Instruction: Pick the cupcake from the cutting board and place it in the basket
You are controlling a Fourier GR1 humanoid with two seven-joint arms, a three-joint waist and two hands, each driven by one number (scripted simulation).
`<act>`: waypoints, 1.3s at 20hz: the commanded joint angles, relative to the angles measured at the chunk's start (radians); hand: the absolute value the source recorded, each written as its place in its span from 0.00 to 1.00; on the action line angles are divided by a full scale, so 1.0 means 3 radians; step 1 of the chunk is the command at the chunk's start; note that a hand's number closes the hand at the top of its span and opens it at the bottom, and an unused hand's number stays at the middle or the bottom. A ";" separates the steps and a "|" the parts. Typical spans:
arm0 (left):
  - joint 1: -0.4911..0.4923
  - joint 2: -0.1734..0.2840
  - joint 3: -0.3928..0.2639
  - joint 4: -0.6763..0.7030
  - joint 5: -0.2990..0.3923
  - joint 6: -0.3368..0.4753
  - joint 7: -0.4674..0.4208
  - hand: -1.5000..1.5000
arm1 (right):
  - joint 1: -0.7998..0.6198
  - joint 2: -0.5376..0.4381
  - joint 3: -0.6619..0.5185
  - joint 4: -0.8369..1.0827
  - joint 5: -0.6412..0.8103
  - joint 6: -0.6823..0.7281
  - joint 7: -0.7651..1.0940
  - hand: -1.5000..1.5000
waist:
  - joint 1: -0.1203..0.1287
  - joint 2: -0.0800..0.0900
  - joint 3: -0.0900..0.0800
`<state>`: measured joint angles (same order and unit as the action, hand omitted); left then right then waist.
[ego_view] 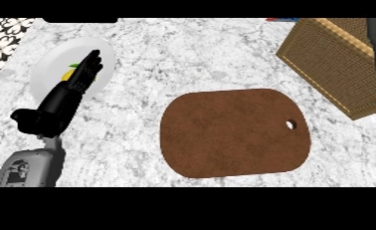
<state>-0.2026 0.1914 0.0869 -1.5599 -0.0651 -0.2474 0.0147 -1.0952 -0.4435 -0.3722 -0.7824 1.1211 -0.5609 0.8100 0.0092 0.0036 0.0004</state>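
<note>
Left hand (67, 94) fingers straight, pressed together, over white plate (51, 62) (yellow item (68, 73), maybe lemon); brown cutting board (234, 133) bare; wicker basket (334, 59) top right.

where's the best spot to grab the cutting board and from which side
Probably the right end, beside the hole, coming in from the right. The cutting board lies flat on the counter, so only its thin rim can be pinched, and the hole marks that end as the handle.
</note>
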 commanded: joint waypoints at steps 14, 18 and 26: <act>0.0004 -0.0143 -0.0117 0.0076 -0.0166 0.0106 -0.0157 0.50 | 0.0389 -0.0296 -0.0397 0.0604 -0.0538 -0.1264 -0.1040 1.00 | 0.0031 0.0019 0.0003; 0.0092 -0.0211 -0.0194 -0.0106 -0.0219 0.0162 -0.0058 0.50 | 0.0428 -0.0487 -0.0391 0.0714 -0.0724 -0.1042 -0.1342 0.00 | 0.0015 0.0003 0.0001; -0.0149 -0.0013 0.0054 0.0119 0.0002 -0.0037 0.0054 0.50 | 0.0197 -0.0493 -0.0389 0.0831 -0.0968 -0.1096 -0.1784 0.00 | 0.0009 0.0006 0.0000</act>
<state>-0.2000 0.1561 0.0663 -1.5860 -0.0820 -0.2370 0.0356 -1.0144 -0.5999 -0.4923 -0.5103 0.8671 -0.8888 0.3175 0.0201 0.0072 0.0012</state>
